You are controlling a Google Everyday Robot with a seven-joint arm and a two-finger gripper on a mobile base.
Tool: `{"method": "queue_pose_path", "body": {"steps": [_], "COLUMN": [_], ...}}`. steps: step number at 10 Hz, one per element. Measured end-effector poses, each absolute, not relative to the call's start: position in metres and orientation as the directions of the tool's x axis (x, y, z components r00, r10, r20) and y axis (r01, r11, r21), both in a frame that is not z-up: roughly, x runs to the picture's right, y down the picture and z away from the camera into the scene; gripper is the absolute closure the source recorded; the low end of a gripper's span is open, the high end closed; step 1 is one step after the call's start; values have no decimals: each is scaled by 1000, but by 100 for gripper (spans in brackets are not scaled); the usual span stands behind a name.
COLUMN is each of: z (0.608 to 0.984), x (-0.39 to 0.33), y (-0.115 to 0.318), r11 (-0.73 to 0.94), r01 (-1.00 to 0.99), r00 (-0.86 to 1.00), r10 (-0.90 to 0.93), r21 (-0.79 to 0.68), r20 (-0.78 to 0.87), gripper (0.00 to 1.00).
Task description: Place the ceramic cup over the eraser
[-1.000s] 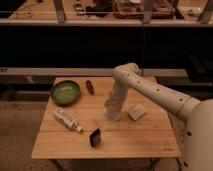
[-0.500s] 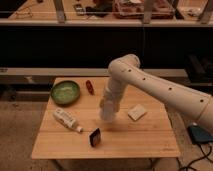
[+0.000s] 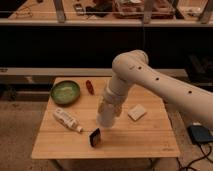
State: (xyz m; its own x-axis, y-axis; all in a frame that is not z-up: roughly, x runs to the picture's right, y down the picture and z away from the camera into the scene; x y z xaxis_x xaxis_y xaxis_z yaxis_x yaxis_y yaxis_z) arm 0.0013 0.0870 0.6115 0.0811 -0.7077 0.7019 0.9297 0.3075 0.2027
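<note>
Cup (image 3: 105,120) is held up above mid-table, a bit left of centre, long axis near vertical with a slight lean; can't tell which end is the mouth. It is plain white, tapered, no handle showing. Gripper (image 3: 107,110) points down from above, fingers pinched shut on the cup's upper part. Eraser (image 3: 95,137) is a small black block standing near the front edge, just front-left of the cup, not touching it. Free table (image 3: 150,142) lies toward the front right corner. Tube (image 3: 67,120) lies left, bowl (image 3: 65,92) at the back left corner, red object (image 3: 89,86) near the back edge, pad (image 3: 137,112) right of the cup.
</note>
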Motion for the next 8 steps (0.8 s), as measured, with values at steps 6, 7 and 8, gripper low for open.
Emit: {"method": "queue_pose_path", "body": {"steps": [6, 7, 8], "z": [589, 592, 596], "x": [-18, -23, -38], "y": [123, 128, 135], "r11": [226, 212, 194], "r01": [934, 936, 936], "r00": [-38, -49, -67], "r10": [-707, -712, -722], "r21": [276, 281, 295], "r20": [706, 700, 689], "gripper": [100, 100, 100]}}
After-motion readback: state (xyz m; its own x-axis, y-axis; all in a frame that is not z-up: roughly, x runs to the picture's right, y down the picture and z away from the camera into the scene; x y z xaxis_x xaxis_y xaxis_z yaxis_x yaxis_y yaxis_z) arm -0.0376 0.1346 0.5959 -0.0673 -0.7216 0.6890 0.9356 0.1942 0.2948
